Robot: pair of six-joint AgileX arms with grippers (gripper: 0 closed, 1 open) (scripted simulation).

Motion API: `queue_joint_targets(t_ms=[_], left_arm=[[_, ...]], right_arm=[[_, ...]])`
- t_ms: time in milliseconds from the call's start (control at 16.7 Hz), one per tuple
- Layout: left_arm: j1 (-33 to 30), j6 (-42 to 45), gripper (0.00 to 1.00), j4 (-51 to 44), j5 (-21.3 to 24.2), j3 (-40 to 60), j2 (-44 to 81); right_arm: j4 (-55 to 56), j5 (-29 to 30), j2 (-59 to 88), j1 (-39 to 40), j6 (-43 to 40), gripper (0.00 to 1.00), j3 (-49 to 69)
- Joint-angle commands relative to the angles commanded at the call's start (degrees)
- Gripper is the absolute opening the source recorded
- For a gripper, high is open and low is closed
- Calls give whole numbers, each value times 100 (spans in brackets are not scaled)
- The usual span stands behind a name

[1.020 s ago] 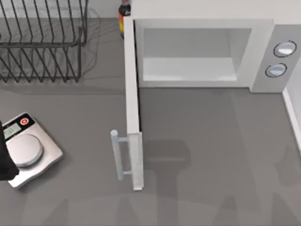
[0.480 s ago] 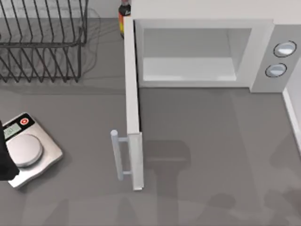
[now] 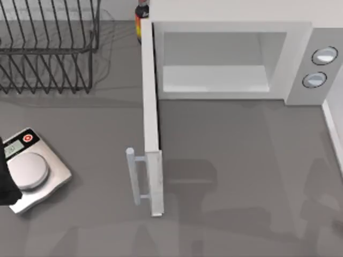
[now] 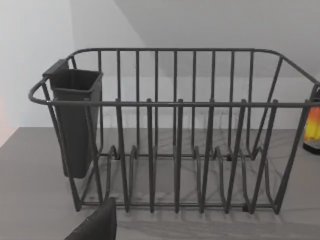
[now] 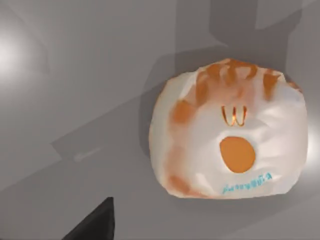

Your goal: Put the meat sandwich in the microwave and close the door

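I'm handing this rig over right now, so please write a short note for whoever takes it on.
Left arm: parked at the table's left edge by the kitchen scale, its wrist camera facing the dish rack.
Right arm: its wrist camera looks at the meat sandwich, which lies on the table, not gripped.
The microwave has its door swung wide open, cavity bare.
Done: door open.
Left: grasp the sandwich, load it, shut the door.

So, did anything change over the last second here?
Only the shadows on the table in front of the microwave shifted, spreading leftward near its front edge. Nothing was visibly taken hold of or let go. The door stayed open, and the scale, the rack and the left arm at the left edge did not move.
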Motion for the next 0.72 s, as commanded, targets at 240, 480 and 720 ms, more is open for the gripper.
queue_joint_targets(t_ms=[240, 480, 720], left_arm=[[0, 0, 100, 0, 0, 0, 0], [0, 0, 100, 0, 0, 0, 0], [0, 0, 100, 0, 0, 0, 0]], right_arm=[[-24, 1, 36, 1, -28, 100, 23], [206, 0, 141, -8, -25, 100, -123], [1221, 0, 636, 7, -10, 100, -595]])
